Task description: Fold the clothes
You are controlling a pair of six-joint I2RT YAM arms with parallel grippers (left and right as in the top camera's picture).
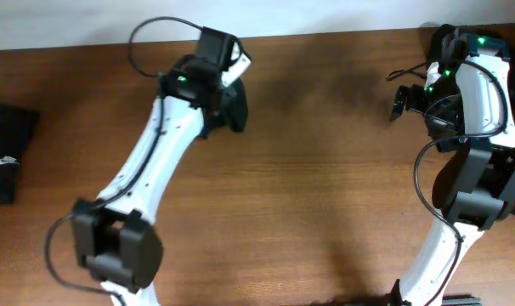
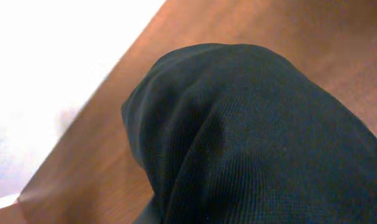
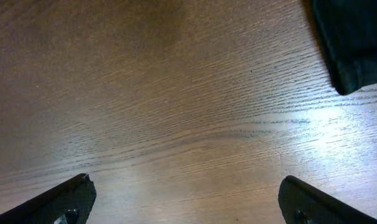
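Observation:
A bunched black garment [image 1: 234, 113] hangs at the tip of my left gripper [image 1: 228, 95] near the table's far edge. In the left wrist view this black fabric [image 2: 257, 137] fills most of the picture and hides the fingers, with the gripper shut on it. A second black garment [image 1: 6, 153], folded flat with a small white logo, lies at the table's left edge. My right gripper [image 3: 185, 186] stands wide open above bare wood at the far right [image 1: 399, 100], with nothing between its fingers. A dark fabric edge [image 3: 353, 43] shows in the upper right of the right wrist view.
The brown wooden table [image 1: 325, 195] runs between the two arms. A white wall strip [image 1: 325, 15] borders its far edge. The left arm's base [image 1: 117, 246] and the right arm's base [image 1: 362, 303] stand near the front.

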